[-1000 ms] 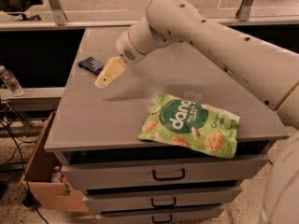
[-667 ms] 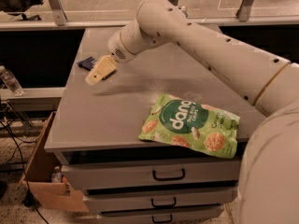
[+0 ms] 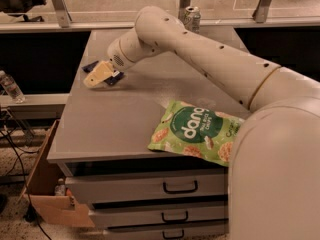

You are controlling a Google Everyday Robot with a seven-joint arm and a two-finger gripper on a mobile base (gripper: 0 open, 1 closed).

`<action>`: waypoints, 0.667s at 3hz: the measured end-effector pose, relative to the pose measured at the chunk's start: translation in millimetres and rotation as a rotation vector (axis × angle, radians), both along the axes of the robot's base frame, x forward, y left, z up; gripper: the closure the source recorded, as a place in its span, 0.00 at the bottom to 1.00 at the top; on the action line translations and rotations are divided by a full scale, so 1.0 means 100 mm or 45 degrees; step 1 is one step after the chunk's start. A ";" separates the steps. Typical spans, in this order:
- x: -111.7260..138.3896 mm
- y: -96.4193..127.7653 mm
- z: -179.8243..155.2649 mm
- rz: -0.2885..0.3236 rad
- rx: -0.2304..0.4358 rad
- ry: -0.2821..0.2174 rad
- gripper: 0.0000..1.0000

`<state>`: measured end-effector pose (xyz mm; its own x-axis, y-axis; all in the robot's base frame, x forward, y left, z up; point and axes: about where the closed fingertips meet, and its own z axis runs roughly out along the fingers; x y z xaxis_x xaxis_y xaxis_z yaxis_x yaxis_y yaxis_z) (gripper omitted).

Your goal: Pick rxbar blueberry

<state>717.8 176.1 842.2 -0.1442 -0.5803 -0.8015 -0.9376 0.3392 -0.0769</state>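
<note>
Navy rxbar blueberry (image 3: 114,78): beneath the tool (image 3: 96,77) (mostly covered).
Long axis: far-left to near-right.
Tool's hold: nothing yet.

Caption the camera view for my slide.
Gripper poised over the rxbar blueberry near the left edge of the grey cabinet top; green dang bag lies front right.

Furniture: I see a grey cabinet (image 3: 115,126) mid-frame, its drawers (image 3: 145,188) along the bottom.
Floor: speckled floor (image 3: 11,221) at lower left, with a cardboard box (image 3: 42,186) and dark cables (image 3: 15,154).
Back: pale ledge (image 3: 40,27) across the top, metal posts (image 3: 59,6) rising from it.
Gripper: the gripper (image 3: 95,78) sits over the cabinet's upper-left area.
</note>
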 end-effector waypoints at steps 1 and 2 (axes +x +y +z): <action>0.09 0.07 -0.08 -0.040 0.020 0.017 0.42; 0.13 0.09 -0.01 -0.051 0.040 0.003 0.64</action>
